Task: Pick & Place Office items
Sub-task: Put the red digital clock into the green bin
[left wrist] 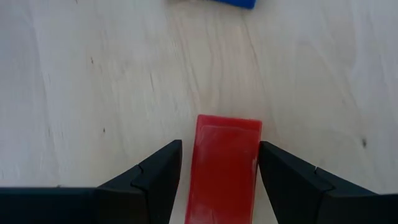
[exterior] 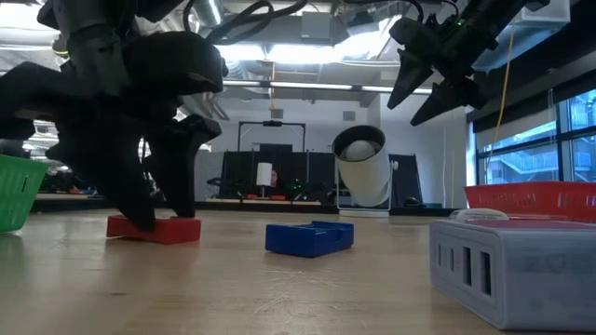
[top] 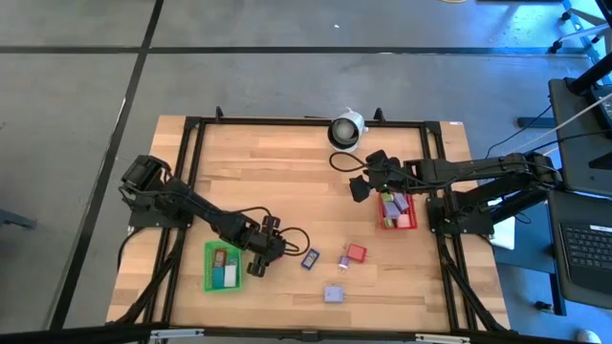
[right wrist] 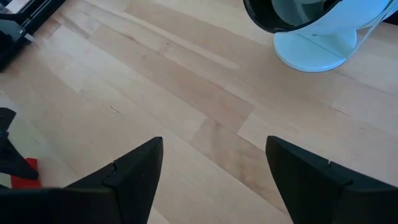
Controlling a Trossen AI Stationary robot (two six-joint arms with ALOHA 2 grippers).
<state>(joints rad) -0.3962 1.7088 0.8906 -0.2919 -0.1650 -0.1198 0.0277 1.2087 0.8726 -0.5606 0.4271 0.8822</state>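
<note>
Left jaws apart, straddling a red piece; right jaws apart, empty.
Left gripper sits low on the table just right of the green bin, fingers either side of the piece, small gaps showing. Right gripper hangs raised beside the red bin, which holds several pieces. Blue piece, another red one and lavender piece lie loose between the bins.

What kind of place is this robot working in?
Likely a lab or workshop: a wooden table on a black frame stands on a bare concrete floor, with exposed ceiling ducts and a laptop beside it.
</note>
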